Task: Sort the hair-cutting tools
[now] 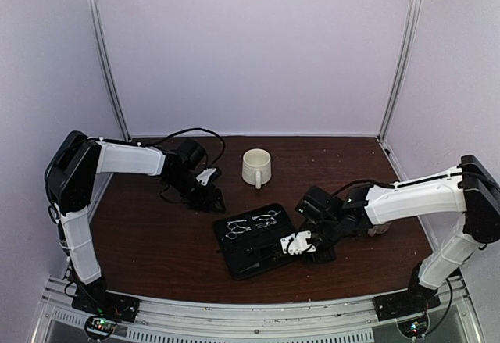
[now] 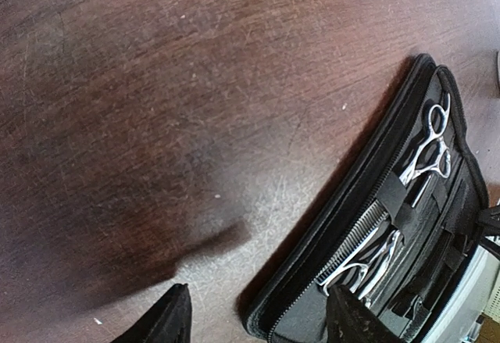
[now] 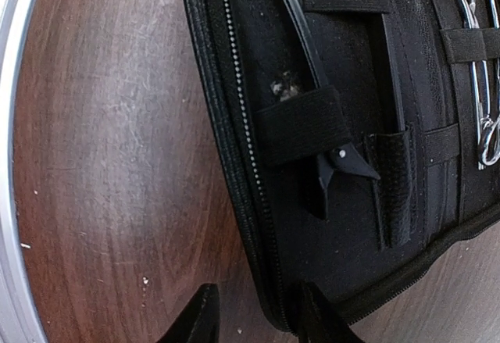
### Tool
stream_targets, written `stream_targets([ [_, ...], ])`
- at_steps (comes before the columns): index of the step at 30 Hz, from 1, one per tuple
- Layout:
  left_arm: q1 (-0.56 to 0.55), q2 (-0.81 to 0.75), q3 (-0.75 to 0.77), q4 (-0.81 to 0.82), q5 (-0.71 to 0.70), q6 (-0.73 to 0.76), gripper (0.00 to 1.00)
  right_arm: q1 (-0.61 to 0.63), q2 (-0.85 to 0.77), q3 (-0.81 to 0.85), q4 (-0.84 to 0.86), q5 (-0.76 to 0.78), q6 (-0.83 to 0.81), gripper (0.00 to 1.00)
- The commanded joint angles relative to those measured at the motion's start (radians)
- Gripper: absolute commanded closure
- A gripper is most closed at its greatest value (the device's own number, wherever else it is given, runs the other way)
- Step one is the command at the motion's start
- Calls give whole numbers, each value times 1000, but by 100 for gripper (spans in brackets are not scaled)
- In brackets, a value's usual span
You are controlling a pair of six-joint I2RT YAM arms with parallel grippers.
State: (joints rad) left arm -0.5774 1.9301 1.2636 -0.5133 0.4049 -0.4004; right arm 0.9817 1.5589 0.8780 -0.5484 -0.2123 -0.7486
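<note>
Inside the open black case (image 1: 248, 259), strapped under elastic bands, lay the tools. Scissors near the case's left end (image 1: 234, 229) and scissors near its right end sat in the half of the case nearer the white mug (image 1: 255, 167). One black hair clip (image 3: 341, 161) sat in the opposite half, close to the zip edge. A second clip could not be made out with certainty. Long axes: both scissors and the clip ran roughly parallel to the case's zipped long side, per both wrist views.

Right gripper (image 3: 254, 319): fingers apart, nothing between them but the case's zip edge, which they appeared to straddle from above. The clip lay just ahead of it, further into the case. Contact with the case could not be told.

Left gripper (image 2: 262, 323): fingers spread wide, empty, beside the case's far-left corner over bare table (image 1: 156, 241), clear of the case.

Judgement: right arm was nearer the clip, left arm nearer the scissors. Pulling the clip would mean sliding it lengthwise out of its band, so the fingers should close across its thin width
</note>
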Motion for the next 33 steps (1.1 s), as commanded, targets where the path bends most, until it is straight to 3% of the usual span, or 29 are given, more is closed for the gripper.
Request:
stream_targets([
  [1,12,10,-24,48,50,-15,37,7,34,22,33,51,17,70],
  [4,13,11,-40,49,50,-17,34,7,68,32,19,54,13,85],
  [9,18,15,-64,70,62,-23,34,9,120,51,-6,71,12,92],
  [16,21,33,-78,90,138,-25,40,9,141,57,-13,83,20,94],
  [22,19,28,-93,145,303,-3,35,9,148,65,-20,81,24,94],
  [26,17,33,-62,65,333,50,34,10,151,72,-22,78,31,95],
  [33,18,-25,-59,56,395,52,45,9,158,81,-27,73,41,94],
])
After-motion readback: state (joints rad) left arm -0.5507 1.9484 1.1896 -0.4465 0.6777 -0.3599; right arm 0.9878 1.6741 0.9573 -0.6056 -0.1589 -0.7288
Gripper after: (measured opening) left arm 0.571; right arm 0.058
